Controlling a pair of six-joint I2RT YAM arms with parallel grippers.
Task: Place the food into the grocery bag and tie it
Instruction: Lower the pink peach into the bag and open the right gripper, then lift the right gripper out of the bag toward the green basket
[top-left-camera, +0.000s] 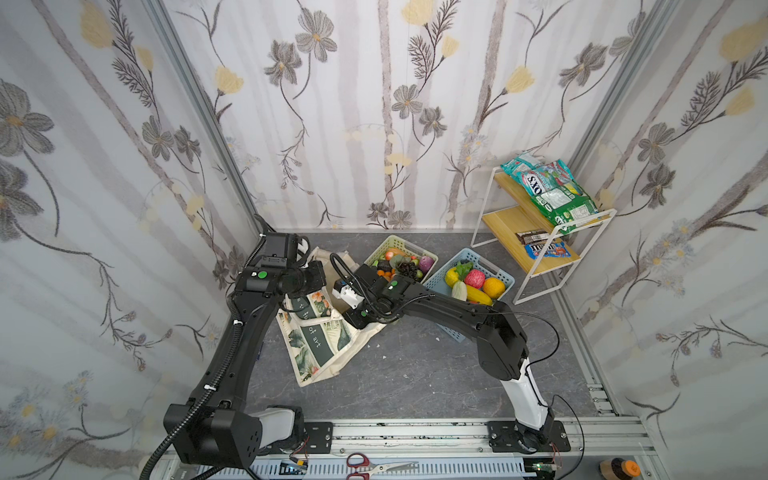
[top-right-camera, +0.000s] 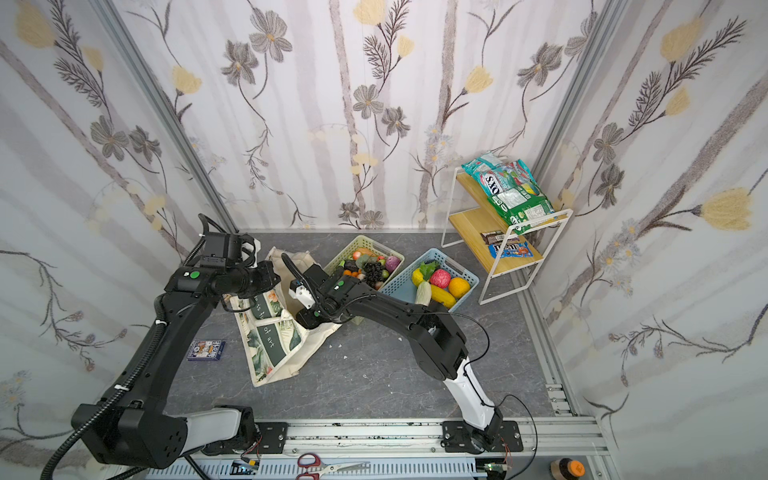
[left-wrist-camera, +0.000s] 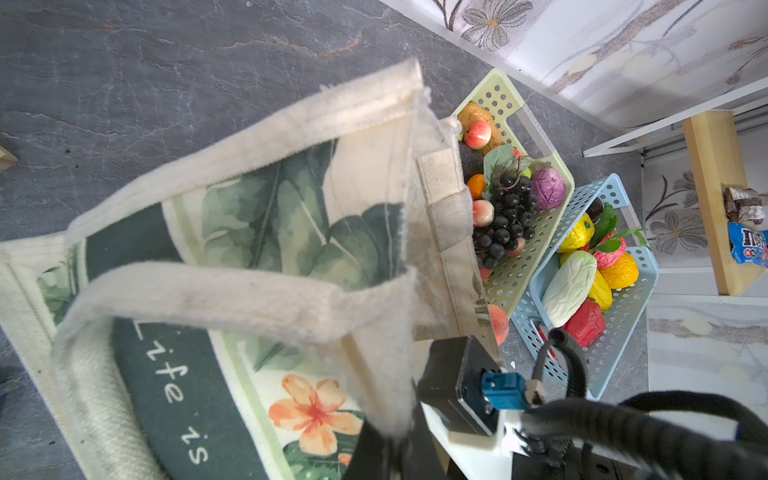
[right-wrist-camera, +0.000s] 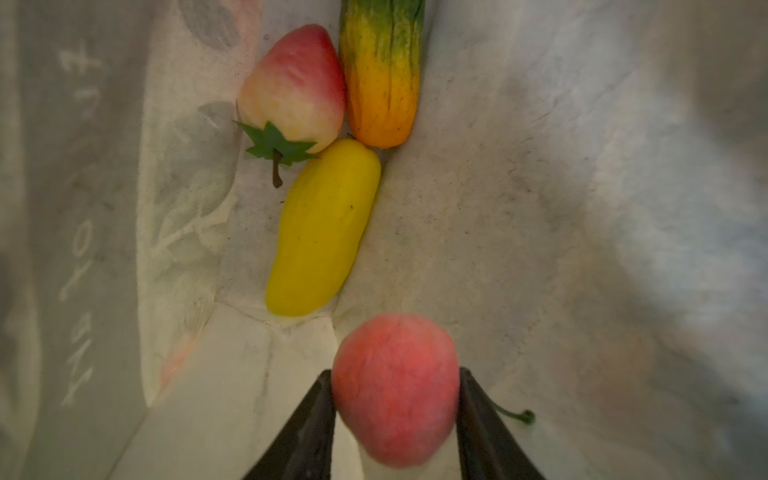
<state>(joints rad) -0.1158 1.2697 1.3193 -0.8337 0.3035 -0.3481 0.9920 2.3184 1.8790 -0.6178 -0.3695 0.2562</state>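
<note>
The cream leaf-print grocery bag (top-left-camera: 316, 336) (top-right-camera: 270, 340) lies slumped on the grey floor with its mouth raised. My left gripper (left-wrist-camera: 392, 449) is shut on its thick cream handle (left-wrist-camera: 232, 291) and holds the mouth up. My right gripper (right-wrist-camera: 395, 390) reaches inside the bag, shut on a red-pink peach (right-wrist-camera: 395, 374); in both top views the bag hides its fingers. On the bag's bottom lie a pink strawberry (right-wrist-camera: 291, 91), a yellow mango (right-wrist-camera: 324, 228) and an orange-green gourd (right-wrist-camera: 382, 75). More food fills the pale green basket (top-left-camera: 388, 243) and the blue basket (top-left-camera: 484, 257).
A white wire rack (top-left-camera: 540, 232) with wooden shelves holds snack packets (top-left-camera: 552, 195) at the back right. A card box (top-right-camera: 205, 349) lies left of the bag. Scissors (top-left-camera: 374, 465) rest on the front rail. Patterned walls close in three sides.
</note>
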